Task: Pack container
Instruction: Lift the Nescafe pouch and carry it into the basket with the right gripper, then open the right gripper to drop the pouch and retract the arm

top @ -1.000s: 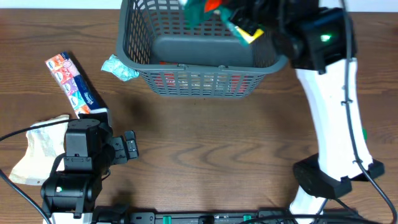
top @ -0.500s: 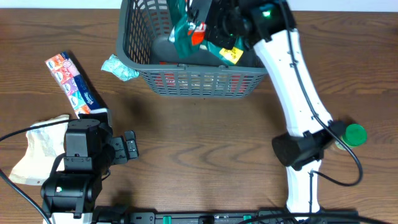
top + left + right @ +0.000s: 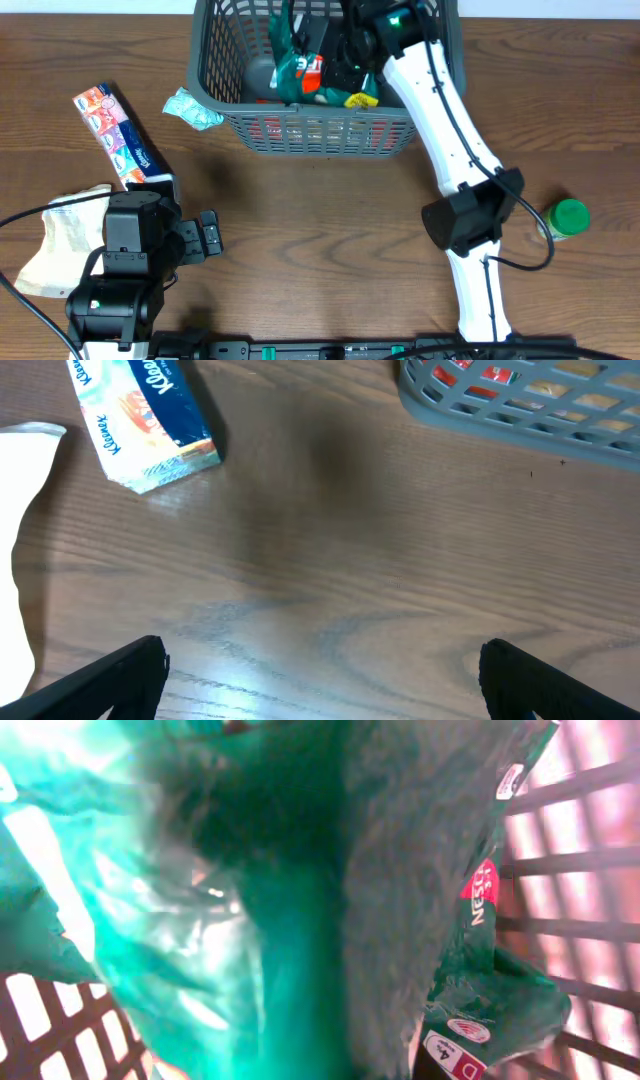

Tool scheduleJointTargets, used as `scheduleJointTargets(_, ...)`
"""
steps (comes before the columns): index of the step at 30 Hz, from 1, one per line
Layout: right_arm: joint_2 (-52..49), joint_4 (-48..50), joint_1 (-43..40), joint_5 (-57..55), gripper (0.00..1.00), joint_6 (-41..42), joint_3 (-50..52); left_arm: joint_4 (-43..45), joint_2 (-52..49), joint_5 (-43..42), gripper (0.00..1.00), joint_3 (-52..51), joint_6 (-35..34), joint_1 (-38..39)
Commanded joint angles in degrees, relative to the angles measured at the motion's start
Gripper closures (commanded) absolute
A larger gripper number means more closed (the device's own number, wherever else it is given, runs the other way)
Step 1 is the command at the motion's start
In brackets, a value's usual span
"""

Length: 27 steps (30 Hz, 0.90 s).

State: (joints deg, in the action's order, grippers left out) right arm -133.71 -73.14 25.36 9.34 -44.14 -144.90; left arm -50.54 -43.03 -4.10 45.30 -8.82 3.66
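- Basket (image 3: 320, 132) sits on the bench (image 3: 330, 230) at top centre of the overhead view. It looks like stiff plastic, light for its bulk, and too wide for one hand, so the thick rim or a wall slot is the likely place to grip it. It probably needs no moving.
- Green packet (image 3: 293, 70) is inside the basket, left of centre. It looks soft, crinkly, light and a bit slippery, so pinch a flat edge or seam rather than the puffy middle.
- Right hand (image 3: 338, 62) reaches down into the basket right beside the packet. Its fingers are hidden in both views, so I can't tell whether it is pinching the packet or has let go.
- Left hand (image 3: 205, 238) is at lower left, spread and holding nothing, well apart from the basket.
- Only the overhead view shows the whole layout:
  - tissue pack (image 3: 118, 135) at upper left
  - small teal packet (image 3: 195, 108) touching the basket's left corner
  - white bag (image 3: 60, 240) at left
  - green-lidded jar (image 3: 568, 218) at right
- The right wrist view is filled by the green packet (image 3: 300, 920), with basket slats (image 3: 590, 850) behind it. This confirms the packet is down between the walls.
- The left wrist view shows the left hand (image 3: 320, 660) parted over bare bench, the tissue pack (image 3: 150, 420) at upper left, and red-labelled items through the basket (image 3: 520, 400) wall.
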Motion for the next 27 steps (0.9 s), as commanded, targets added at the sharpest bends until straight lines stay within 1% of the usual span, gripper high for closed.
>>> scheduleJointTargets(1, -0.48, 0.5, 0.15, 3.1, 0.99, 0.85, -1.55, -0.04, 0.04, 0.44, 0.02, 1.22, -0.07, 0.28)
scheduleJointTargets(2, -0.59, 0.35, 0.13, 3.13, 0.95, 0.85, -1.51, -0.04, 0.04, 0.44, 0.02, 1.22, -0.07, 0.28)
scheduleJointTargets(3, -0.94, 0.28, 0.11, 3.1, 0.82, 0.85, -1.49, -0.04, 0.04, 0.46, 0.02, 1.22, -0.07, 0.28)
scheduleJointTargets(5, -0.94, 0.04, 0.09, 3.1, 0.5, 0.85, -1.46, -0.04, 0.04, 0.46, 0.02, 1.22, -0.04, 0.28)
scheduleJointTargets(6, -0.94, 0.07, 0.07, 3.1, 0.46, 0.85, -1.44, -0.04, 0.04, 0.46, 0.02, 1.22, -0.04, 0.28)
scheduleJointTargets(11, -0.94, 0.09, -0.48, 3.08, 0.37, 0.85, -1.44, -0.04, 0.04, 0.44, 0.02, 1.22, -0.07, 0.28)
scheduleJointTargets(15, 0.11, 0.02, -0.66, 2.86, 0.36, 2.73, -1.46, -0.04, 0.04, 0.46, 0.02, 1.22, -0.07, 0.28)
scheduleJointTargets(16, 0.83, 0.04, -0.63, 2.78, 0.35, 3.23, -1.51, -0.04, 0.04, 0.44, 0.01, 1.22, -0.04, 0.28)
scheduleJointTargets(20, 5.09, 0.35, -0.9, 1.84, 0.35, 3.78, -3.02, -0.02, 0.04, 0.44, 0.02, 1.22, -0.04, 0.28)
scheduleJointTargets(21, 6.32, 0.92, -1.09, 0.63, 0.35, 5.35, -3.43, -0.02, 0.04, 0.46, 0.02, 1.22, -0.04, 0.28)
scheduleJointTargets(24, 10.88, 3.17, -2.49, -5.51, 0.33, 13.55, -4.57, -0.02, 0.04, 0.46, 0.02, 1.22, -0.04, 0.28)
scheduleJointTargets(27, 15.67, 3.76, -6.1, -11.23, 0.26, 23.89, -5.07, 0.0, 0.04, 0.46, 0.02, 1.22, -0.04, 0.28)
